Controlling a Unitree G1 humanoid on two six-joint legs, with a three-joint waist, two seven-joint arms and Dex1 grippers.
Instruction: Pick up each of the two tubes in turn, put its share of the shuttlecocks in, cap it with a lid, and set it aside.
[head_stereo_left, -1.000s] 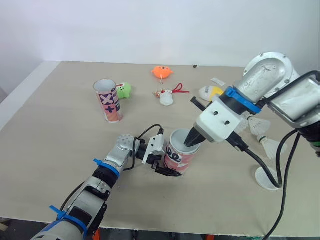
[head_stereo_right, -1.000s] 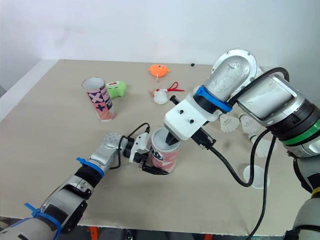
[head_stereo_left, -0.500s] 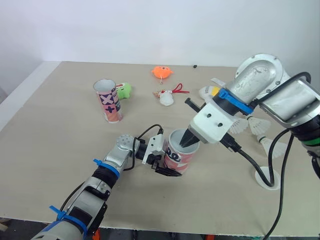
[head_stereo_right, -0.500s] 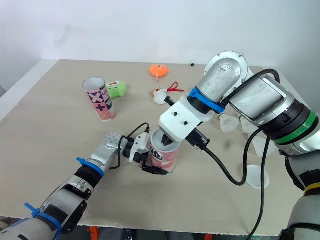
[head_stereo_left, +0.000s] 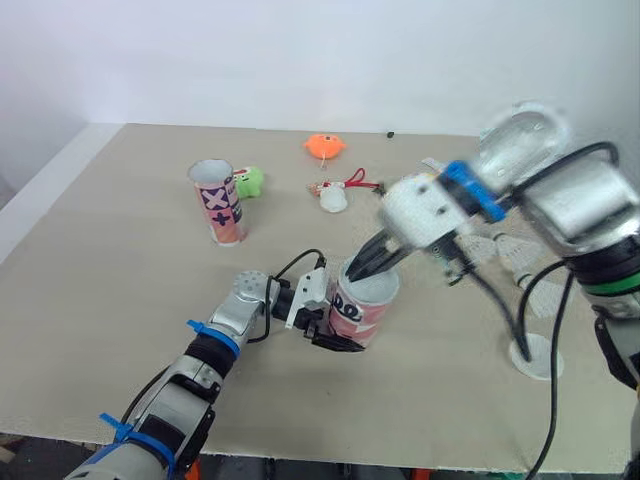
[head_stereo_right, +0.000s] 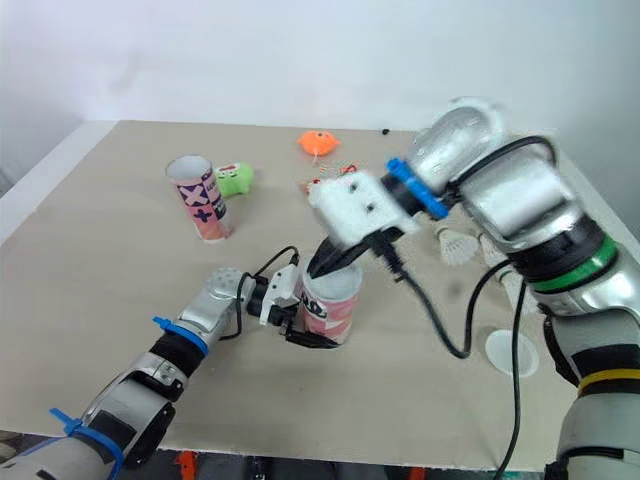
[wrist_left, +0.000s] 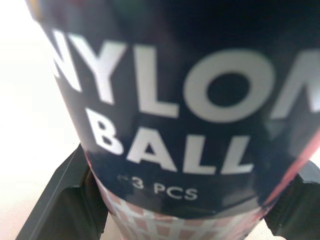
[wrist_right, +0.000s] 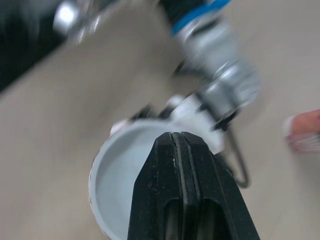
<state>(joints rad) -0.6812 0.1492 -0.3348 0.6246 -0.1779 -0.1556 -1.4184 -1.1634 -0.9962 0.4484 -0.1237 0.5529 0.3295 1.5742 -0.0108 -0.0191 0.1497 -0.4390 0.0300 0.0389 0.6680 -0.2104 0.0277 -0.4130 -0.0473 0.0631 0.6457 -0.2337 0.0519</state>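
Tube (head_stereo_left: 365, 308), lettered "NYLO… BALL" and "3 PCS", is clamped by left gripper (head_stereo_left: 332, 326); right gripper (head_stereo_left: 352, 270), fingers pressed together, hovers at its rim.

Beige table (head_stereo_left: 90, 270), upright tube (head_stereo_left: 217, 202), shuttlecocks (head_stereo_right: 458, 246), lid (head_stereo_right: 511, 351), orange toy (head_stereo_left: 324, 146)

On the near tube (wrist_left: 190, 115) we read white capitals on a dark band: "NYLO", with the next letter cut off at the edge, and "BALL" on the line below. Under these, in smaller print, stands "3 PCS", with a small mark before the 3 that we cannot make out. From the head views its side shows large dark rounded letters, perhaps "DO", which we cannot read surely. At ten o'clock from it, the far tube (head_stereo_left: 218, 200) bears dark "X" and "+" signs.
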